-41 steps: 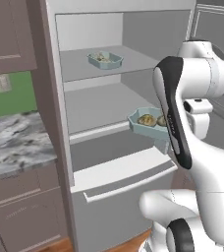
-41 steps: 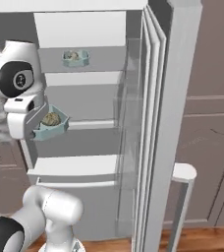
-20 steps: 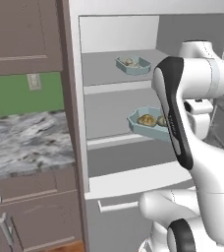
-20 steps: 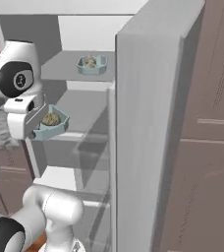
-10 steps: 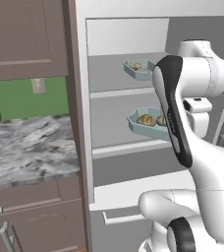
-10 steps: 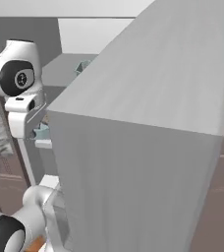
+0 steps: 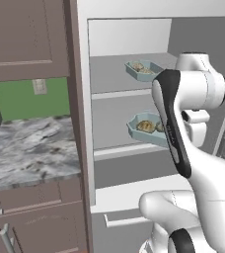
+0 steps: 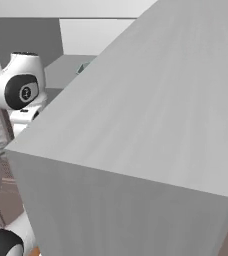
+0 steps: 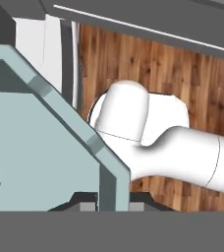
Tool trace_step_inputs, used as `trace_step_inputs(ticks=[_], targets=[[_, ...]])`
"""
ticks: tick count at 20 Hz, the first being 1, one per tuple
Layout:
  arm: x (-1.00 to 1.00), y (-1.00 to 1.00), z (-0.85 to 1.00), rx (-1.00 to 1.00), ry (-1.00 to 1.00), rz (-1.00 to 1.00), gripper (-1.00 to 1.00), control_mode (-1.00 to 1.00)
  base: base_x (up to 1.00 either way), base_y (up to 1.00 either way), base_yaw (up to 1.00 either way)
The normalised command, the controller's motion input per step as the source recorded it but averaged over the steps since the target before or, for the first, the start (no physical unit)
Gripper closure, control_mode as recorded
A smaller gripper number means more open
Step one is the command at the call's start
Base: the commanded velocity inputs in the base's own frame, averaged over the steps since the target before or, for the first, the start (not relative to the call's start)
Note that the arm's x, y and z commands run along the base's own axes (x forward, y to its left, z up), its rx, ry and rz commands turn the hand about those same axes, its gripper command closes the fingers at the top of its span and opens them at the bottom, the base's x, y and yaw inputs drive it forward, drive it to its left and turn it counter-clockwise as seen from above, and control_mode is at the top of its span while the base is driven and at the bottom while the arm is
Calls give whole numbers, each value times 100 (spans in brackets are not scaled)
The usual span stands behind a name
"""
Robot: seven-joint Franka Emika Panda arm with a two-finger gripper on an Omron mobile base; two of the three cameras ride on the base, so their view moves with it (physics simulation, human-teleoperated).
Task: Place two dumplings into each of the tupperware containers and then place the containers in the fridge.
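fingers clenched on lower container [image 7: 143, 129] w/ dumplings [image 7: 146, 126]; upper container [image 7: 143, 70] shelved, dumplings inside.

From behind the arm's left, one base camera is looking forward into the open fridge [image 7: 134, 64], beside a marble counter [image 7: 30, 153]. The right base camera is facing the same fridge, sitting very near its grey door [image 8: 146, 140]. The hand camera is looking down, close over a container [image 9: 50, 147], toward the wood floor [image 9: 173, 69].

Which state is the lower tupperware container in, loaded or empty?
Loaded. The left base view shows tan dumplings lying inside the lower tupperware container, which the arm carries in front of the open fridge.
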Motion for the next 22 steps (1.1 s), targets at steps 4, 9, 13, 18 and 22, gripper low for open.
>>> trace_step_inputs(ticks=[4,9,13,18,22], targets=[[0,-7,-75,0,-27,0,100,-100,0,0,0],[9,-24,-36,2,-32,0,100,-100,0,0,0],[44,-37,-22,6,-27,0,100,-100,0,0,0],[87,-22,-15,12,-10,1,100,-100,0,0,0],[100,-29,-21,17,-1,3,100,-100,0,0,0]])
